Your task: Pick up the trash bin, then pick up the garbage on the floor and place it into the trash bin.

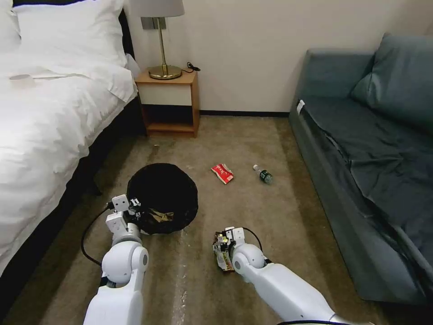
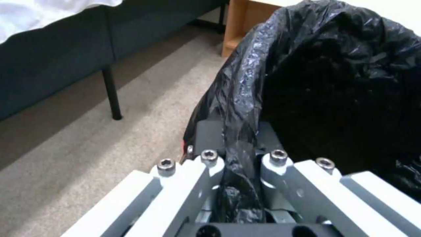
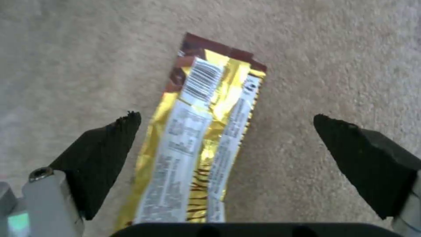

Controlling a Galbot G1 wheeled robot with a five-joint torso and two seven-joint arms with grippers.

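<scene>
On the carpet beside the bed, I see the trash bin (image 1: 163,197), round and lined with a crinkly black bag; my left hand (image 2: 239,158) is pinching its bag-covered rim, and a brown crumpled scrap (image 1: 160,216) lies inside. My right hand (image 3: 226,131) hovers spread wide over the yellow-silver wrapper (image 3: 195,138), which lies flat on the carpet, barcode up. Farther off lie the red snack packet (image 1: 222,173) and the small clear bottle (image 1: 263,174), well apart from the bin.
</scene>
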